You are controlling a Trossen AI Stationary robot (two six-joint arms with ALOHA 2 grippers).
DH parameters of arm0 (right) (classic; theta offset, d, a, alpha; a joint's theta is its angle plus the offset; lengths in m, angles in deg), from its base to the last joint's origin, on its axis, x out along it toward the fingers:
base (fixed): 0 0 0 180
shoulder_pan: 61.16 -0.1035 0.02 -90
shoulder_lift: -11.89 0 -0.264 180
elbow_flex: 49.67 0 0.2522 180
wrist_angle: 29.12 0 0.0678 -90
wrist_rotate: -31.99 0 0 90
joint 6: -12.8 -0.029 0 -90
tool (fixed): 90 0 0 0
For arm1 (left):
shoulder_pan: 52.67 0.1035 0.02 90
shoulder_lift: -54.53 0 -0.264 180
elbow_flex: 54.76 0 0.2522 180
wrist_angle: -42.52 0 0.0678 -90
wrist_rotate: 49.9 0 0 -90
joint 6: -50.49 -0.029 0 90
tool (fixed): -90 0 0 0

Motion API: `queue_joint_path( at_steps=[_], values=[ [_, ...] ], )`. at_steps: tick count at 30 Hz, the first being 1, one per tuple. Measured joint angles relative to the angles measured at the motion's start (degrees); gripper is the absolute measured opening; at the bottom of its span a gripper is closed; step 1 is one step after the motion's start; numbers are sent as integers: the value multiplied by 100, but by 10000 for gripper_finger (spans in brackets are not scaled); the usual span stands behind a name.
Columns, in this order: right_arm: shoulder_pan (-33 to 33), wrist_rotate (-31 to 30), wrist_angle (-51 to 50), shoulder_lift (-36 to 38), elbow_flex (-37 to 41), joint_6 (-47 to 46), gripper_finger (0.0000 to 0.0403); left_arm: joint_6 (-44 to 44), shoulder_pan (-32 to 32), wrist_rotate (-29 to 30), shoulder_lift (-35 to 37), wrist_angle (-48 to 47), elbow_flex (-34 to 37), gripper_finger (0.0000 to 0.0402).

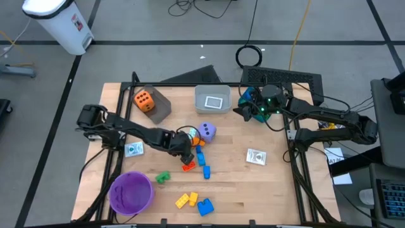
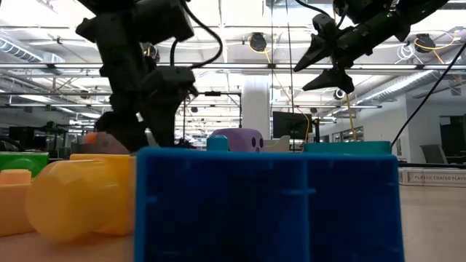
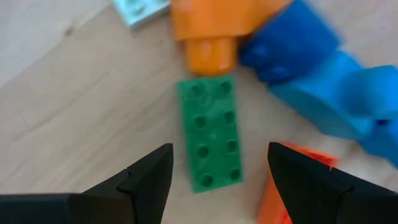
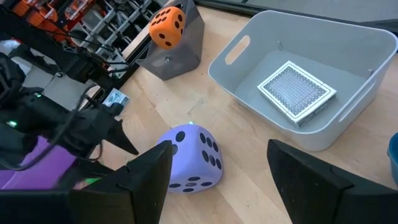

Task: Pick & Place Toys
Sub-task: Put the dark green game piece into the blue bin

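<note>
My left gripper (image 1: 185, 149) (image 3: 217, 152) points steeply down, open, over the toy cluster at the table's middle. Its fingers stand on either side of a green eight-stud brick (image 3: 210, 134) that lies flat on the wood, with a gap on both sides. Just beyond the brick lie an orange brick (image 3: 214, 31) and blue bricks (image 3: 311, 74). A red-orange brick (image 3: 292, 186) lies beside one finger. The purple die (image 1: 207, 132) (image 4: 193, 158) sits next to the cluster. My right gripper (image 1: 240, 113) (image 2: 324, 62) hangs open and high at the far right, holding nothing.
An orange die (image 1: 143, 99) rests on the grey bin (image 1: 158, 104) at the far left. The white bin (image 1: 212, 99) holds a card (image 4: 297, 92). The purple bowl (image 1: 131, 192) stands near left. Another green brick (image 1: 163, 177), yellow bricks (image 1: 186, 199), a blue brick (image 1: 204, 206) and two cards (image 1: 134, 149) (image 1: 256, 156) lie loose.
</note>
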Motion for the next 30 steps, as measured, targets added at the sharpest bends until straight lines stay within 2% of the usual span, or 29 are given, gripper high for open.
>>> queue_joint_path(
  at_steps=[9, 27, 30],
  values=[
    [0, -1, 3, 0, 0, 59, 256, -44, 0, 337, -102, -72, 0, 269],
    [0, -25, -25, -2, 0, 157, 256, -496, 176, 219, -285, -412, -11, 268],
    [0, -138, -25, -2, 0, 161, 256, -528, 184, 180, -283, -489, -11, 253]
  ],
)
